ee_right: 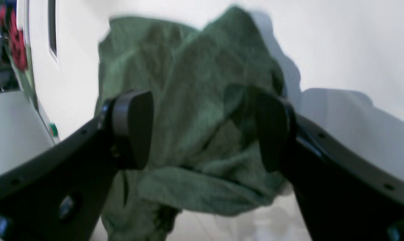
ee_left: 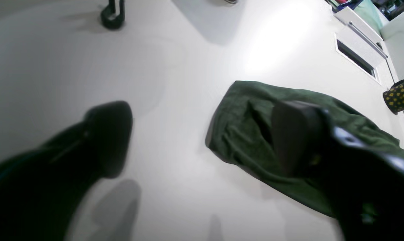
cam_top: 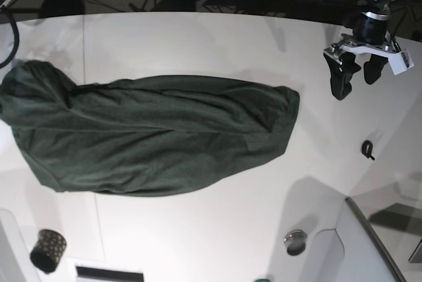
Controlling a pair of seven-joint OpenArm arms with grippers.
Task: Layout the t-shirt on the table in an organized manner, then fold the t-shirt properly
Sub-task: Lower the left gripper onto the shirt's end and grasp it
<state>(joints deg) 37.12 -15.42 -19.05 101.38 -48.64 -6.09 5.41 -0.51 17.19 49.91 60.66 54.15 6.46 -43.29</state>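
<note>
The glossy white table [cam_top: 198, 229] fills the view, with the dark green t-shirt [cam_top: 151, 134] spread lengthwise across its middle. The left gripper [cam_top: 358, 74] hangs spread and empty above bare tabletop; the right gripper [ee_right: 205, 130] gapes wide over bunched fabric, gripping nothing. A black cup with yellow spots [cam_top: 47, 250] stands near the table's edge.

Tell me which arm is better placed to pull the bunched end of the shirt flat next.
Probably the right. The right gripper is open directly over the rumpled t-shirt. The left gripper hangs open above bare table, clear of the shirt's other end.
</note>
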